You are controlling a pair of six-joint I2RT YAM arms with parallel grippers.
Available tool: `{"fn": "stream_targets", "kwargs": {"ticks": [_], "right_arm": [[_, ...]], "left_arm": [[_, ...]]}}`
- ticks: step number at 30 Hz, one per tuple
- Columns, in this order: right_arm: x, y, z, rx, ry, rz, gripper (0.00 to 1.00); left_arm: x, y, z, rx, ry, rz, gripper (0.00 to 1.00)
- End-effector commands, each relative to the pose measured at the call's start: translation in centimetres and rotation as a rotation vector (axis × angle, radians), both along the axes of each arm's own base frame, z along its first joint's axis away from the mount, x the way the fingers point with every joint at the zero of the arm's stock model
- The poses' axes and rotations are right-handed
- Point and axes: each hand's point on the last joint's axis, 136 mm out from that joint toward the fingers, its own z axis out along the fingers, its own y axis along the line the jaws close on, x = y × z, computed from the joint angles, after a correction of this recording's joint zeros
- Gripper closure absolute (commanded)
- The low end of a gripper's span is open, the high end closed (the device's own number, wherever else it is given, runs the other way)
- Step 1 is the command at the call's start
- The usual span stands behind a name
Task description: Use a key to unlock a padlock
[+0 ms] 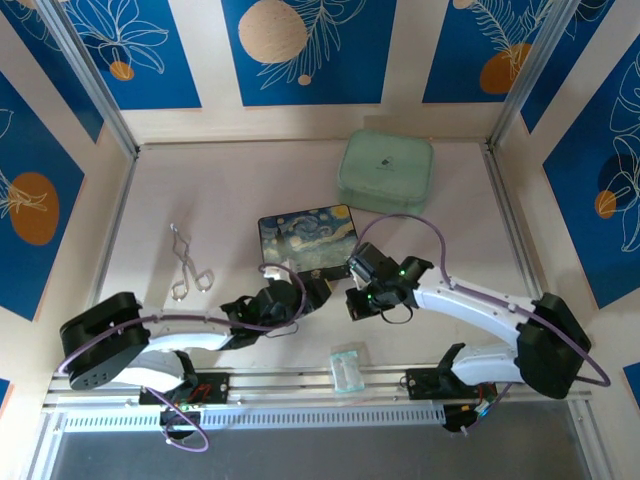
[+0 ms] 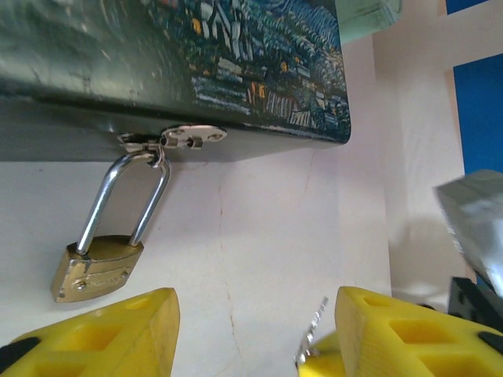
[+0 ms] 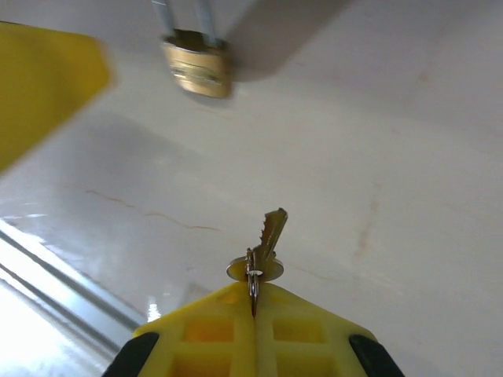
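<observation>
One brass padlock (image 2: 98, 271), smooth steel U-shackle, hangs from the painted box (image 2: 196, 55) hasp (image 2: 192, 136). One serrated brass-coloured key (image 3: 266, 239) pinched in right gripper (image 3: 253, 302). Left gripper (image 2: 255, 314) spread, empty.

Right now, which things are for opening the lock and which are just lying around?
For the job: the padlock, hanging from the clasp of the painted box; the key, pinched in the right gripper; the left gripper, open near the padlock.
Just lying about: the tongs; the green case; the small clear packet by the rail.
</observation>
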Motion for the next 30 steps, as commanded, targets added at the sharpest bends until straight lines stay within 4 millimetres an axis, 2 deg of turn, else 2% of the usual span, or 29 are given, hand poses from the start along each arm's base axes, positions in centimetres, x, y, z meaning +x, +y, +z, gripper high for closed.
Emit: {"fn": "stream_targets", "kwargs": {"ticks": [1,8,14,20,22,25,30], "right_arm": [[-0.9,-2.1,-1.6,-0.133,0.089,0.041,1.00],[-0.6,-2.9,-4.2,-0.285,0.206,0.031,1.00],[-0.8,-3.2,-5.3,-0.350,0.250,0.003,1.00],[-1.4,-4.0,-5.8,-0.397,0.287,-0.037,0.91],[-1.6,-4.2,-5.6,-0.402,0.286,-0.052,0.85],[-1.4,-4.4,-5.0,-0.395,0.263,-0.078,0.83],[-0.7,-4.1,-3.4,-0.312,0.215,-0.133,0.64]], "left_arm": [[0.4,0.6,1.6,0.026,-0.053,0.022,0.45],[0.2,2.0,1.7,0.052,-0.067,0.045,0.45],[0.2,2.4,1.6,0.052,-0.065,0.054,0.45],[0.3,2.8,1.5,0.066,-0.071,0.065,0.44],[0.3,2.8,1.7,0.067,-0.074,0.067,0.44],[0.4,2.9,1.6,0.075,-0.076,0.070,0.44],[0.4,3.0,1.5,0.076,-0.077,0.075,0.43]]}}
